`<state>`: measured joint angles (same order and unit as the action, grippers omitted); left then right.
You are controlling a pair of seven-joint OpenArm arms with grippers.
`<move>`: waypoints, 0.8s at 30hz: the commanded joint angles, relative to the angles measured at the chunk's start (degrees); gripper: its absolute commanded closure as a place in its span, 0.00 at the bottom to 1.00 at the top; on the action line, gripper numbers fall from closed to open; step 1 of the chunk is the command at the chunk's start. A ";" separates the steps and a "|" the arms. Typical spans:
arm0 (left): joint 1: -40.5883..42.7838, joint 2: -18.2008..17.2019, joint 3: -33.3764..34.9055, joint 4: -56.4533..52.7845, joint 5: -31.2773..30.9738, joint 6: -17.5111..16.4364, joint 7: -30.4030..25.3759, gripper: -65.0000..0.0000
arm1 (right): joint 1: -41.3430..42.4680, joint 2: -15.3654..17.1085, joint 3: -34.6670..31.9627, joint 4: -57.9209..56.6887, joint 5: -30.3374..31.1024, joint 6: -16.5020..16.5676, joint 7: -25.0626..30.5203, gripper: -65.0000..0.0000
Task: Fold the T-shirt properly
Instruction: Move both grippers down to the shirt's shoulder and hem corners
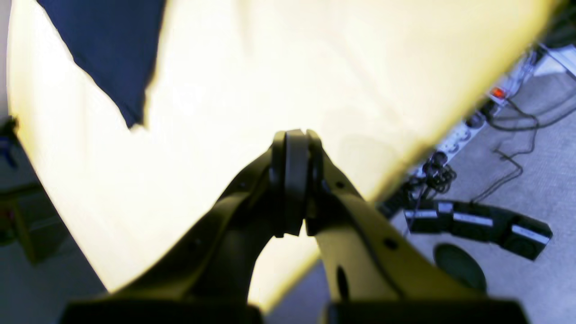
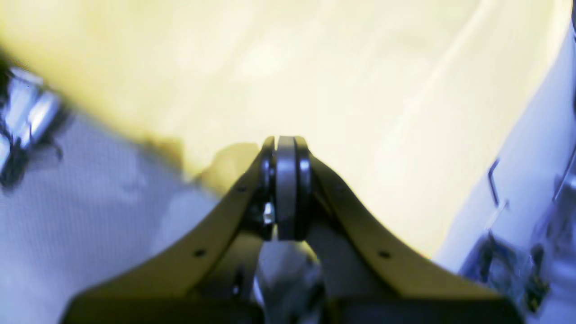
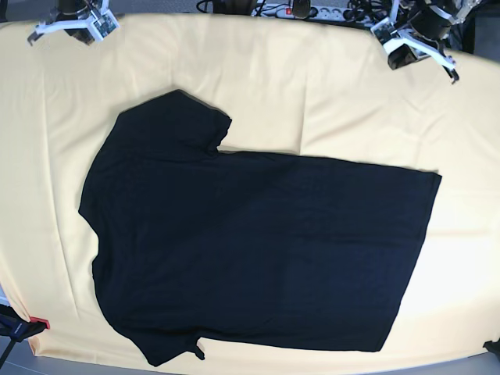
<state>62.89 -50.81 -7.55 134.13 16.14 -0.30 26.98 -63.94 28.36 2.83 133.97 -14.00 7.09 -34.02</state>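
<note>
The T-shirt (image 3: pixel 258 250) lies flat on the pale yellow tablecloth (image 3: pixel 312 86), plain black side up, neck end to the left and hem to the right. One sleeve (image 3: pixel 176 117) points to the far side, the other (image 3: pixel 168 351) to the near edge. A corner of the T-shirt (image 1: pixel 112 49) shows at the upper left of the left wrist view. My left gripper (image 1: pixel 295 135) is shut and empty above bare cloth, well away from the shirt. My right gripper (image 2: pixel 285 139) is shut and empty over the table edge. Both arms (image 3: pixel 414 35) (image 3: pixel 74 19) sit at the far side.
A power strip (image 1: pixel 468 126) with cables and black boxes (image 1: pixel 477 225) lie on the grey floor beyond the table's far edge. The strip (image 3: pixel 301 9) also shows at the top of the base view. A small red object (image 3: pixel 39 322) sits at the near left corner.
</note>
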 commanded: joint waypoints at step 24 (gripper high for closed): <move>-46.80 -15.26 11.56 -37.77 -4.74 -34.45 -34.71 0.48 | 27.58 0.59 2.40 -9.01 22.23 18.49 5.64 1.00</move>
<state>16.47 -64.60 4.97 95.90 12.05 -35.24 -6.66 -36.34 28.42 4.93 124.09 7.99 25.91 -29.85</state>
